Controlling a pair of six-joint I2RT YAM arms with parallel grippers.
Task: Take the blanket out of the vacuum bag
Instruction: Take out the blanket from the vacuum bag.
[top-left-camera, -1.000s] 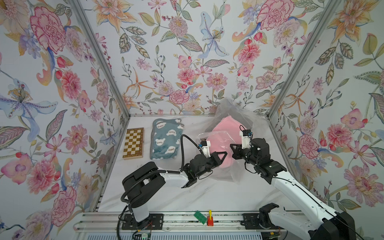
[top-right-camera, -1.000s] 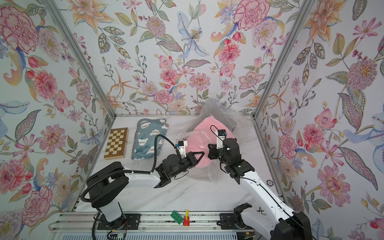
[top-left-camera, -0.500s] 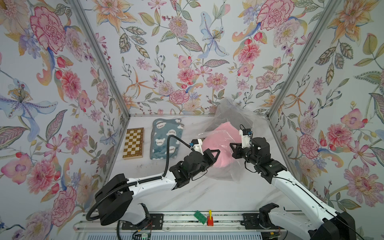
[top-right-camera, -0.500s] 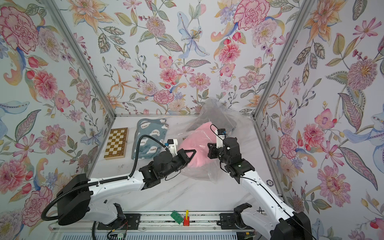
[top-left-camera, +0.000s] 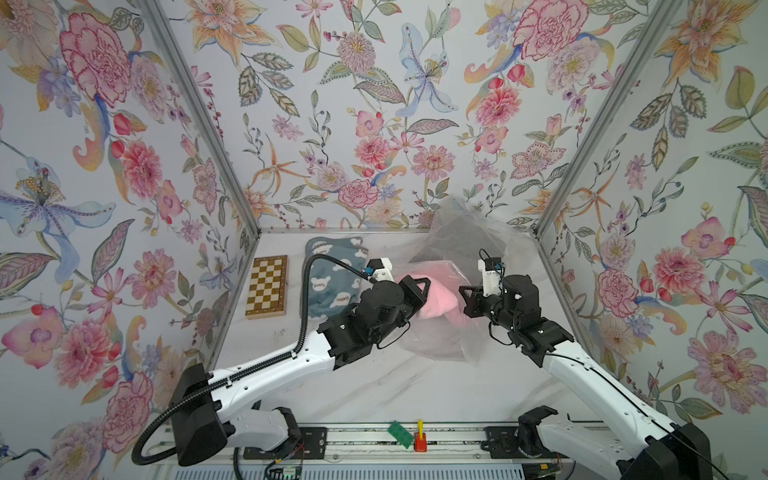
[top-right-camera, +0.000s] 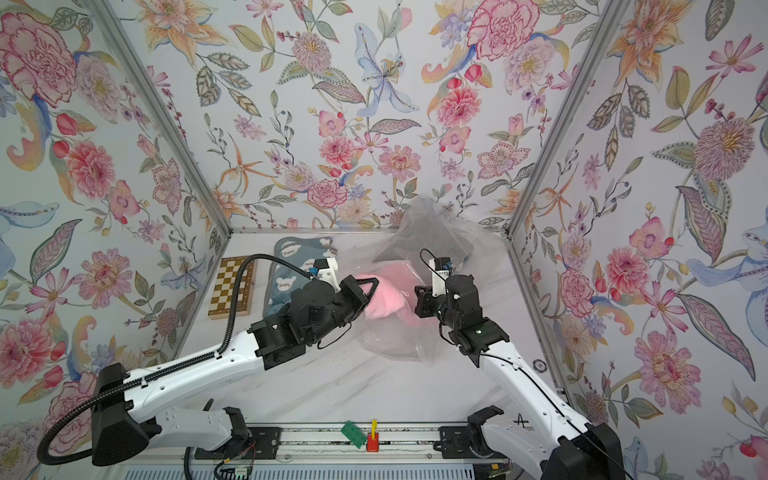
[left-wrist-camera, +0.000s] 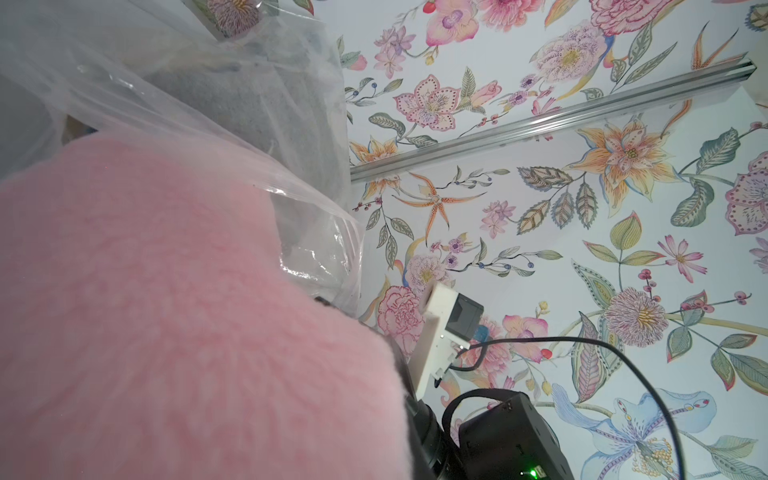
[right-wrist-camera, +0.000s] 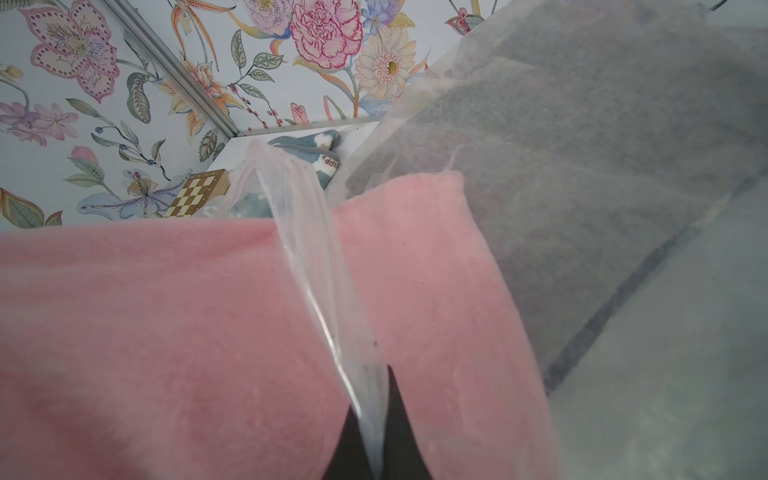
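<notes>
Black in finish, the left tool is closed tight, and by its position it grips a fold of the pink fluffy blanket. Facing it from close by, the right tool is pinched shut on a stretched strip of the clear crinkly plastic vacuum bag, which the right wrist view shows drawn taut across the pink pile. Both top views show the blanket raised between the two tools, its end toward the left arm bare of film and the rest under plastic. Assessment: extraction is partly done. The blanket's free end is out at the mouth, but its bulk has yet to clear the bag. An empty, see-through grey part of the bag lies in the far right corner of the white marbled counter. A blue bear-print blanket and a wooden chessboard lie apart on the counter.
</notes>
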